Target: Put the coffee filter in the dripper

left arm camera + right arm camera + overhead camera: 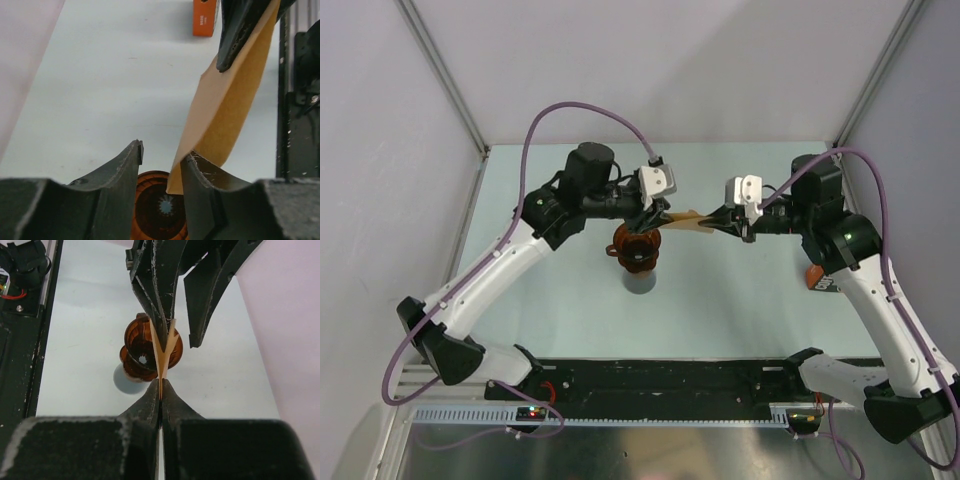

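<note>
Top external view: right fingers point(147, 405) pinch the flat coffee filter point(688, 220) tight off to the right of the dripper point(638, 250), ready for lowering, while left fingers point(120, 172) stand half open around its other end.

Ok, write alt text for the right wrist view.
The right gripper, shut, pinches the tan coffee filter edge-on at centre. Beyond it the left gripper stands open at the filter's far end, above the reddish-brown dripper, a grey beaker showing under it on the pale table.
</note>
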`<control>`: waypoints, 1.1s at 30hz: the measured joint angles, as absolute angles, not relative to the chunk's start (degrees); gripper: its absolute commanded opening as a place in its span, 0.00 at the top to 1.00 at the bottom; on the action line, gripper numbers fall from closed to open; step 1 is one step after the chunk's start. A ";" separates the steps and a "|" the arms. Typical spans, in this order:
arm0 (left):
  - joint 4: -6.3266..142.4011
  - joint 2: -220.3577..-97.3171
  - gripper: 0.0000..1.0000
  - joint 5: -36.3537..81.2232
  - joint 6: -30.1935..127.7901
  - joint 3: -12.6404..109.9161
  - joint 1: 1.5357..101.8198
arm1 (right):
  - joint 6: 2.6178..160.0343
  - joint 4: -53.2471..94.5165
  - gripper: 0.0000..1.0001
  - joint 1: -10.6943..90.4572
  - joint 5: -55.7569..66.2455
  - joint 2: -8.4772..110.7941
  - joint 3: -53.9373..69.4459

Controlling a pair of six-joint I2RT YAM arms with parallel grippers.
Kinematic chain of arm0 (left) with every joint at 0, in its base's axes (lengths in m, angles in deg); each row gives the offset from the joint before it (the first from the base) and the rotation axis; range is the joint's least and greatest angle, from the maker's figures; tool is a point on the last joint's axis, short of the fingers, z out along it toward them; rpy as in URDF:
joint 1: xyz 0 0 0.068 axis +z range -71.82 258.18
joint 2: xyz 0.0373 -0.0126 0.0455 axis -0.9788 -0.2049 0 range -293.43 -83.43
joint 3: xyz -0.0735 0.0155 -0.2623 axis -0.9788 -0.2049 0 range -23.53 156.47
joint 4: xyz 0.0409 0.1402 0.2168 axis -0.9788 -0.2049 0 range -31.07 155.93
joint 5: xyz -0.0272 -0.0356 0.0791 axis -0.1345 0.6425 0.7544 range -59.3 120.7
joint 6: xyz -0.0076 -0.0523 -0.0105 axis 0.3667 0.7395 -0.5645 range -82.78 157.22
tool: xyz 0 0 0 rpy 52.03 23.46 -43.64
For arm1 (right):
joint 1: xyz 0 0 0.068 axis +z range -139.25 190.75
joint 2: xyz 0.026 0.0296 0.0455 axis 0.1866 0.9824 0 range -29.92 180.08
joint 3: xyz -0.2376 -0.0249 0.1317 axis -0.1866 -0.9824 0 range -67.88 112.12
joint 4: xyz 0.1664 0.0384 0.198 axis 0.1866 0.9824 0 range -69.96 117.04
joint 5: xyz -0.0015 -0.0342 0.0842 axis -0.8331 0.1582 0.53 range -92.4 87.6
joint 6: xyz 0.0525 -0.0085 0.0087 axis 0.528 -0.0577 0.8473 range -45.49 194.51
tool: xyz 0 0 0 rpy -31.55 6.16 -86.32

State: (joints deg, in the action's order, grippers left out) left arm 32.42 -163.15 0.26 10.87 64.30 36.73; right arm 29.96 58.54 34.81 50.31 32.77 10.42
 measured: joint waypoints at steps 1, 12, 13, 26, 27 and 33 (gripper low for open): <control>32.79 -163.24 0.55 -0.42 12.40 64.30 37.21 | 30.42 57.80 1.00 34.50 50.90 32.73 10.34; 38.97 -163.37 0.43 -10.21 25.03 64.28 41.10 | 34.79 50.82 1.00 33.21 55.08 32.62 9.07; 39.37 -163.50 0.43 -10.54 26.52 64.28 41.38 | 35.14 50.10 1.00 33.21 55.05 32.51 8.74; 43.54 -167.59 0.35 -15.83 46.37 63.91 46.17 | 39.00 35.48 1.00 33.82 48.96 30.85 2.18; 43.69 -167.85 0.35 -16.37 47.20 63.91 46.34 | 39.05 34.96 1.00 33.82 48.85 30.85 2.18; 44.26 -169.62 0.32 -19.24 52.38 63.91 47.13 | 39.05 32.46 1.00 33.80 48.43 30.85 1.79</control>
State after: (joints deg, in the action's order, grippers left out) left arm 44.26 -169.62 -19.24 52.38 63.91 47.13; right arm 39.05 32.46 33.80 48.43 30.85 1.79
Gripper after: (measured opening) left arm 0.669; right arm 0.009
